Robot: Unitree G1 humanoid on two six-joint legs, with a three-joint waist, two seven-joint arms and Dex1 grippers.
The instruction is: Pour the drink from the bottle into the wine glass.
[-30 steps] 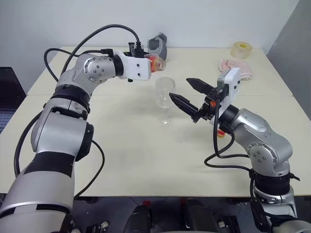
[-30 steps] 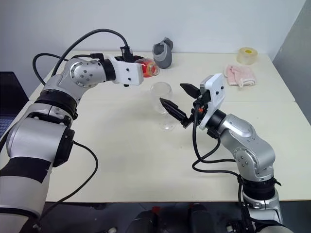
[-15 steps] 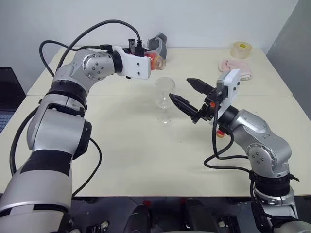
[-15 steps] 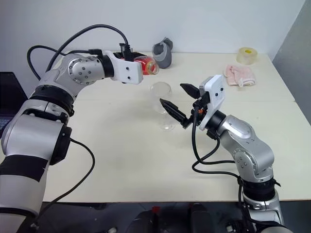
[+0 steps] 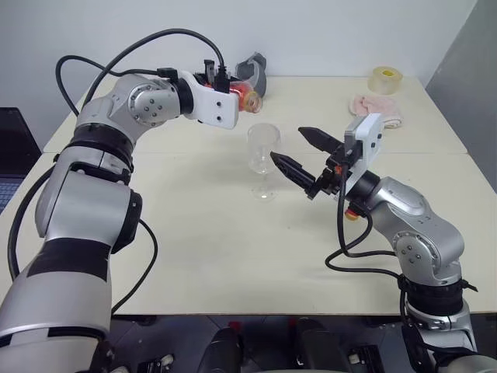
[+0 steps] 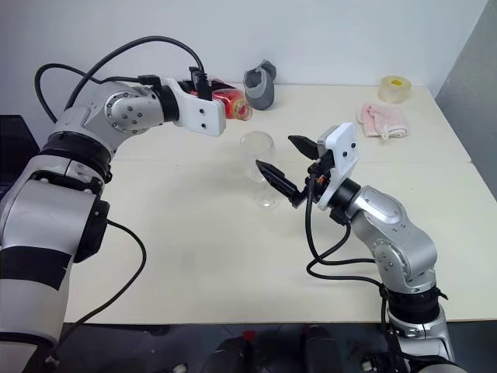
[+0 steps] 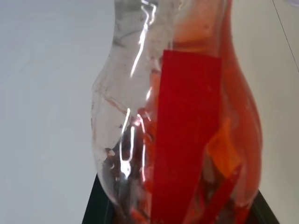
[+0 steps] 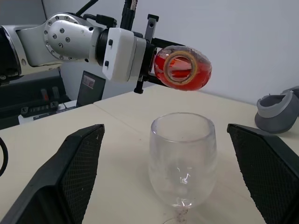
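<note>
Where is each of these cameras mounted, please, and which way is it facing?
Left eye, head: looks down over the table; both arms show, the left gripper shut on the bottle above the wine glass.
Right eye, head: same scene, the open right gripper beside the glass.
Left wrist: looks along its fingers at the bottle and its red drink.
Right wrist: looks between its fingers at the glass, sharing bottle and left gripper with the head views.

Silver arms, black cables, black claws

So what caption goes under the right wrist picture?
Left gripper tips the bottle above the empty wine glass.
</note>
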